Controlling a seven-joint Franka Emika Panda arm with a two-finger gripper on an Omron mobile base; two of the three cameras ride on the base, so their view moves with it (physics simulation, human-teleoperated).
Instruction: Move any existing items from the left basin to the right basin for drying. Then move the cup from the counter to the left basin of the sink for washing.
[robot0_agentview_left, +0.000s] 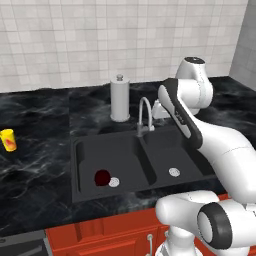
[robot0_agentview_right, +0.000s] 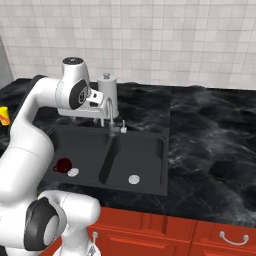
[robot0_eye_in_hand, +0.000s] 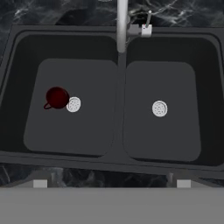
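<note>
My sink (robot0_eye_in_hand: 118, 144) looks matt black, smooth, with no shine on either basin floor. Its two drain discs (robot0_eye_in_hand: 159, 108) and the faucet (robot0_agentview_left: 144, 114) read as bright polished metal. The counter (robot0_agentview_left: 35, 175) is glossy black marble (white veins throughout). The dark red mug (robot0_eye_in_hand: 57, 97) looks smooth, faintly glossy; the cabinets (robot0_agentview_right: 165, 230) are plain red.

A small maroon mug (robot0_eye_in_hand: 57, 97) sits on the floor of the sink's (robot0_eye_in_hand: 120, 144) matte black left basin (robot0_eye_in_hand: 70, 131), touching its silver drain. The twin right basin (robot0_eye_in_hand: 175, 135) holds just its drain. The yellow cup (robot0_agentview_left: 8, 140) stands upright on the counter (robot0_agentview_left: 35, 170), well left of the sink.
</note>
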